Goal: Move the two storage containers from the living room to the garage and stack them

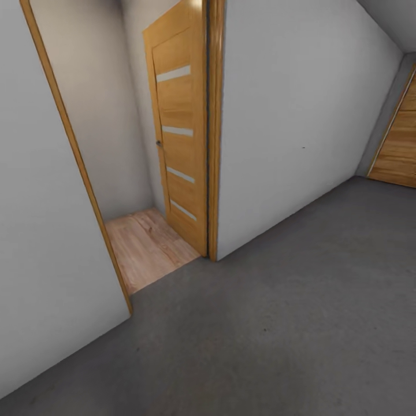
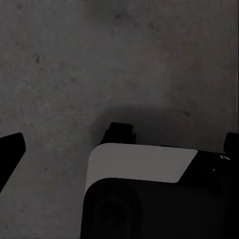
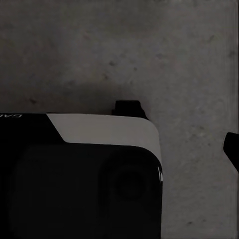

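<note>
Garage floor (image 1: 277, 323) bare concrete; oak door (image 1: 179, 127) open; wood-plank floor (image 1: 147, 245) beyond.

dark grey concrete floor (image 1: 300, 323), wood-plank floor (image 1: 147, 245) past doorway

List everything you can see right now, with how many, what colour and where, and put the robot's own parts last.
Concrete floor: one, dark grey, underfoot, foreground.
Walls: pale grey, ahead and at left.
Doorway: one, oak-framed, left of centre.
Open door: one, oak with four frosted strips, inside the doorway.
Wood-plank floor: one patch, light, beyond the doorway.
Second oak door: one, far right, partly seen.
Robot body: black and white, over the concrete in both wrist views.
Dark finger tips: at the wrist views' edges, holding nothing visible.
</note>
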`<state>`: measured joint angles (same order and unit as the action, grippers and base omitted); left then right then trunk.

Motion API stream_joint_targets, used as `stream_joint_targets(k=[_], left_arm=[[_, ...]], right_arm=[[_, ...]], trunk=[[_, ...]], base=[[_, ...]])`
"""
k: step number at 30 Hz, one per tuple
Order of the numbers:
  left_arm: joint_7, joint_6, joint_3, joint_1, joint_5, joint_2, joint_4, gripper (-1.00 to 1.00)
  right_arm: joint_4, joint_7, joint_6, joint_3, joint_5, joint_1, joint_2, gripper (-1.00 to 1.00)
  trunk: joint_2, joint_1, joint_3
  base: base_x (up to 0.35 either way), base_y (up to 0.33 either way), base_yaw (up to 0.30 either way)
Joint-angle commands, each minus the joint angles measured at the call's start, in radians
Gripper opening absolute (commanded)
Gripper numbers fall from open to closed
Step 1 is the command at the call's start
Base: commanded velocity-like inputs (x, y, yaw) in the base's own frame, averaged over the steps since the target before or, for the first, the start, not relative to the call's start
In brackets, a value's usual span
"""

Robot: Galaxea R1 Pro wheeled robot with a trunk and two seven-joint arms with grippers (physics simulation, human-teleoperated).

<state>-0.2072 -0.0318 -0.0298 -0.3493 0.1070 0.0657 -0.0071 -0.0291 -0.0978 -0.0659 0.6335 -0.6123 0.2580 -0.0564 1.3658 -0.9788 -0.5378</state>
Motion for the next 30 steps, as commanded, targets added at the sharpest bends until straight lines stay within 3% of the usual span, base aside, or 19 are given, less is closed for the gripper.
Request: stream_joint_targets(k=[1, 30], left_arm=[[-0.003, -0.003, -0.004, 0.000, 0.010, 0.000, -0.001, 1.00], [-0.003, -0.004, -0.005, 0.000, 0.010, 0.000, -0.002, 1.00]], right_arm=[[-0.003, 0.000, -0.004, 0.008, -0.008, 0.001, -0.001, 1.00], [-0.003, -0.009, -0.009, 0.009, -0.001, 0.001, 0.000, 1.00]], trunk=[[0.000, 0.000, -0.001], [0.000, 0.000, -0.001]], base=[[0.231, -0.163, -0.013], [0.242, -0.156, -0.001]])
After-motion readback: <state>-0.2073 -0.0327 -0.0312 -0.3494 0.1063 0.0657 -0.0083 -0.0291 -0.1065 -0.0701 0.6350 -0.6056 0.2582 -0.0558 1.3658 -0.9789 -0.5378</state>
